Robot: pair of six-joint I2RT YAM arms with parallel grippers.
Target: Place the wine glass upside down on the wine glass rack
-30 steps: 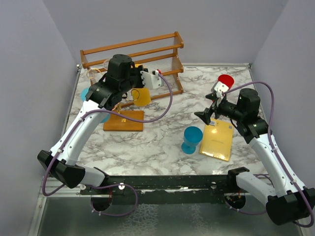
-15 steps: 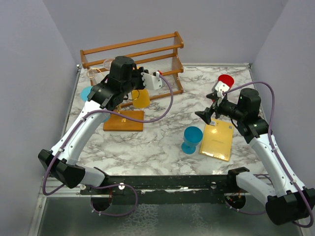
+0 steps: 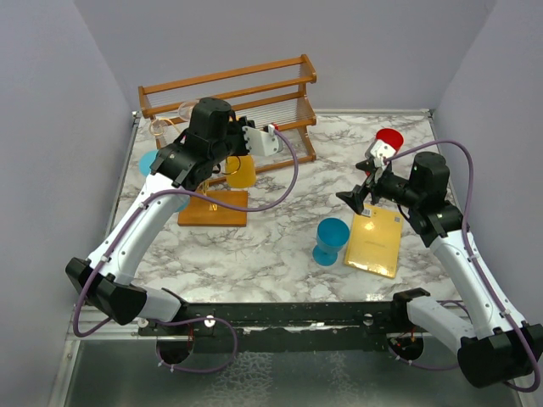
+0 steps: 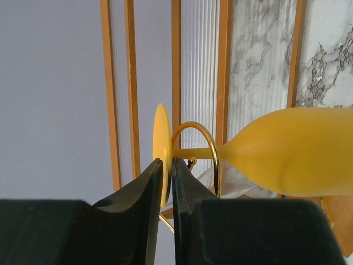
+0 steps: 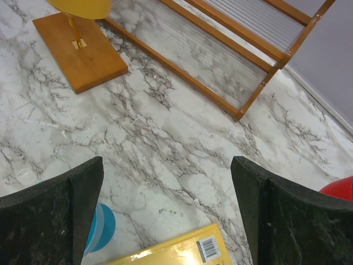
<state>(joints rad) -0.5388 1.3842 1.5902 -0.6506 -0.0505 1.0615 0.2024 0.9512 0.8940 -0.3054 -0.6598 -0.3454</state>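
**A:** Where is the wine glass point(image 4: 292, 152)?

**B:** It hangs bowl-down on the wine glass rack point(image 3: 214, 209), above the wooden base point(image 5: 77, 52). The stem passes through one curled gold arm point(image 4: 217, 171), and the foot sits on the far side of that loop from the bowl.

**A:** And the left end effector point(image 4: 167, 165)?

**B:** Its fingers are nearly together, with the rim of the foot between them. The wrist view does not settle whether they pinch it or stand a hair clear. The right end effector point(image 5: 165, 182) gapes wide with nothing in it, over the desk point(image 5: 165, 127) well to the right of the rack.

**A:** How would the glass handle?

**B:** It looks light, stiff and smooth. It is opaque yellow and may be plastic, but is best treated as breakable. The thin stem is the weak spot. The flat foot is the sensible hold, with the pads on its two faces near the rim, leaving the wire arm free.

**A:** What is hidden?

**B:** From above, the left arm point(image 3: 144, 220) covers part of the rack's stem and curls, and the glass's foot too. In the wrist view the bowl's mouth is cut off at the edge. Whether the foot bears on the wire cannot be told.
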